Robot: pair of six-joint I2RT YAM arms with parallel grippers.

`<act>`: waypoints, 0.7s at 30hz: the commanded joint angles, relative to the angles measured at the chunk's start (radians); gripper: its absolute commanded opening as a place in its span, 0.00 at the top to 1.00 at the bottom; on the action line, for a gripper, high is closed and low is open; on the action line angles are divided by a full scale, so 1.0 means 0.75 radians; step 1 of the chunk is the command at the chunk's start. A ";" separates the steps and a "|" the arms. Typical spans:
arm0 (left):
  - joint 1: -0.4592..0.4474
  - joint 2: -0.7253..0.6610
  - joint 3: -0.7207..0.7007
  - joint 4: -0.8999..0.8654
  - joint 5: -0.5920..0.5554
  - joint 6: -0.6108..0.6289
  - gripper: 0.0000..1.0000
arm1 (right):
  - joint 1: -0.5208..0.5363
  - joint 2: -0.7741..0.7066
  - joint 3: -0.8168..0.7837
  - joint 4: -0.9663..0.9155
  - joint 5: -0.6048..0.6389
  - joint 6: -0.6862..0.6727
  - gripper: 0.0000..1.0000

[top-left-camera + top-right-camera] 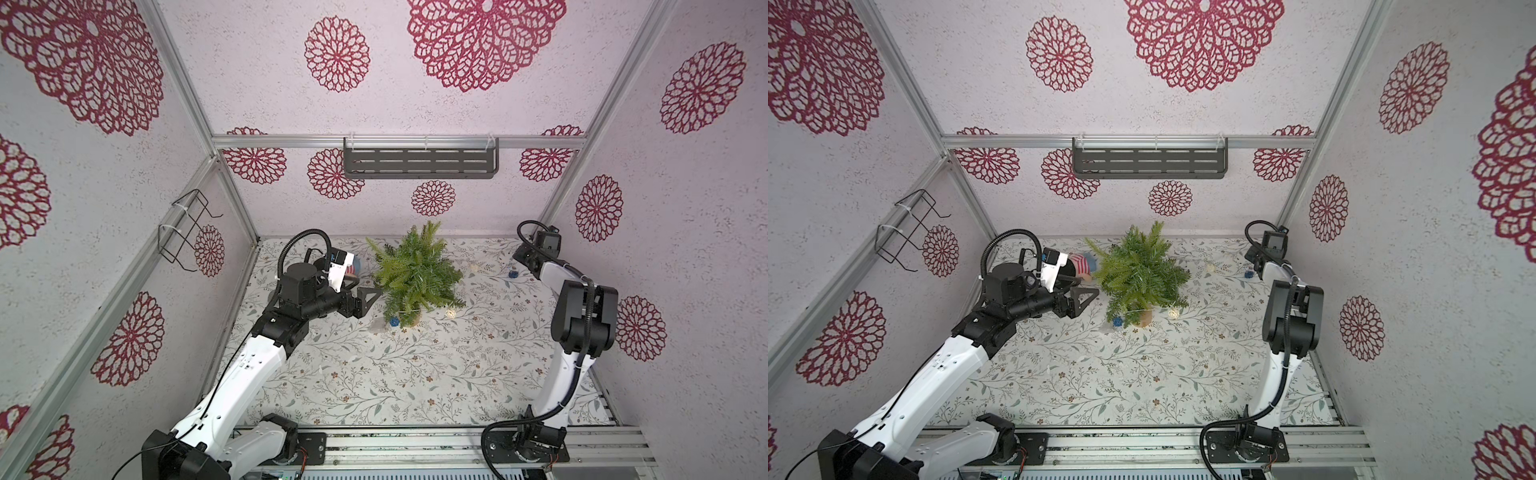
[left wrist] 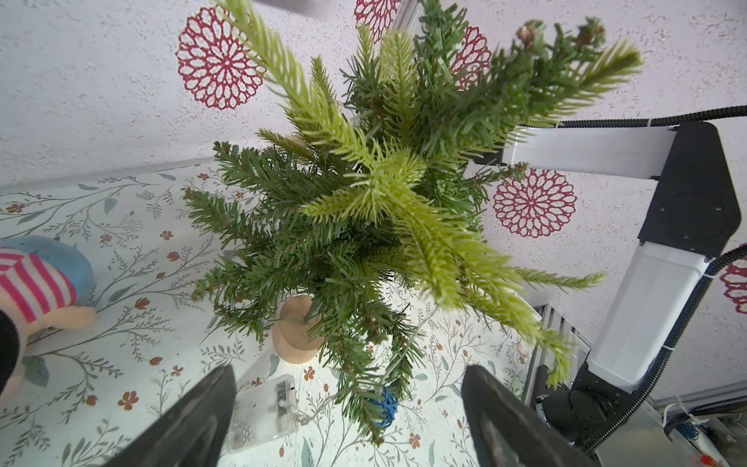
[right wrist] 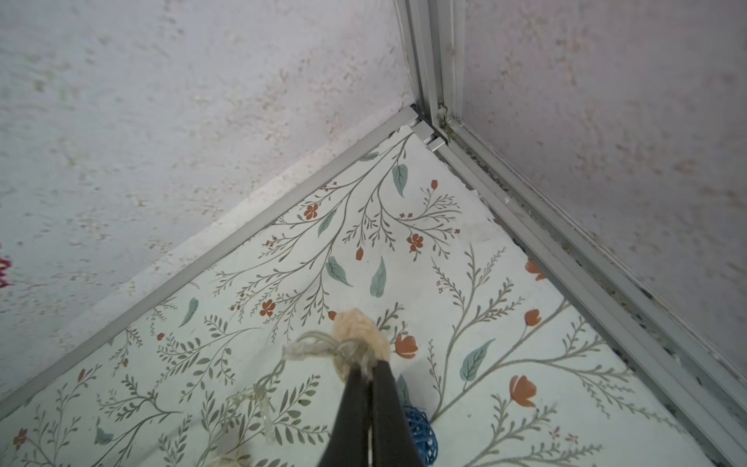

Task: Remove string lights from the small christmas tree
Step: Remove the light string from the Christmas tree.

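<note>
Gripping the string lights [image 3: 315, 343] well apart from the tree [image 1: 415, 274], the right tool [image 3: 366, 364] is clamped shut on the wire. A blue ball [image 2: 385, 404] and the battery box [image 2: 262, 408] lie by the tree's base, and the wire seemingly threads through its low branches. A snag there could topple the tree. Open, the left tool [image 2: 349, 376] hangs just beside the tree.

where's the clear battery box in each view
In a top view: battery box lies beside the tan base.
In a top view: same spot, beside the base.
Left wrist: near a blue ball.
Right wrist: not in it.
Shared landmark: the tan base.
</note>
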 commanded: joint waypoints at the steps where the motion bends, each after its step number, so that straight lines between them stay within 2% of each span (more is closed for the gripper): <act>1: -0.008 0.013 0.042 0.028 -0.010 -0.017 0.08 | -0.012 0.007 0.063 -0.035 0.026 0.043 1.00; 6: -0.008 0.024 0.052 0.042 -0.014 -0.028 0.08 | -0.015 0.007 0.051 0.018 -0.037 0.075 1.00; 11: -0.007 0.042 0.117 0.022 -0.018 -0.021 0.08 | -0.004 -0.151 0.011 0.149 -0.112 0.103 1.00; 21: -0.026 0.216 0.643 -0.227 -0.055 0.083 0.11 | 0.060 -0.467 0.143 0.245 -0.292 0.114 1.00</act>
